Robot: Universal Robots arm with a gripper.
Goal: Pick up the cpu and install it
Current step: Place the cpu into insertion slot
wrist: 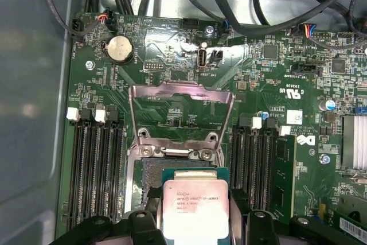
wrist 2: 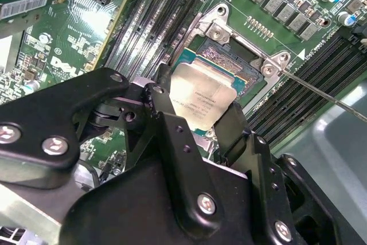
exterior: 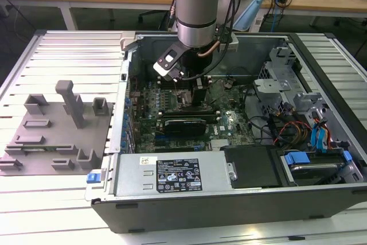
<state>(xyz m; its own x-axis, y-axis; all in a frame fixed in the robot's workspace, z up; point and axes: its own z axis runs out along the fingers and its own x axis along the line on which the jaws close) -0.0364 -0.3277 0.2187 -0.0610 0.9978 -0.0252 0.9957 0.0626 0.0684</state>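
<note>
My gripper (wrist 2: 198, 116) was closed on the cpu (wrist 2: 202, 98), with a finger (wrist 2: 156, 100) pressed to each of two opposite edges and the pale metal top facing up toward the wrist cameras. I held it just above the open socket (wrist 2: 243, 61) on the motherboard (wrist 2: 69, 55). In the second wrist view the chip sat slightly tilted over the socket's recess, and I could not tell whether any corner touched it. In the first wrist view the cpu (wrist: 195, 207) lay between my fingers (wrist: 143, 223). The socket's hinged metal plate (wrist: 182, 107) stood swung open beyond it, and banks of dark memory slots (wrist: 94, 170) ran along both sides. A round coin battery (wrist: 120, 49) sat on the board close to the case wall.

In the exterior view my arm reached down into the open computer case (exterior: 229, 213), which lay on its side on a slatted table (exterior: 69, 50). Inside it, the motherboard filled the part toward the exterior view's left, with a black expansion card (exterior: 183, 125) lying across it. A power supply box (exterior: 172, 173) with a white label sat along the case's front wall. Toward the exterior view's right the case held a metal drive cage (exterior: 281, 78), a drive with blue tabs (exterior: 312, 162) and loose bundles of cables (exterior: 275, 127). Outside the case, at the exterior view's left, a grey fixture block (exterior: 51, 136) with upright posts and shallow pockets rested on the table. I could not tell what those pockets held.
</note>
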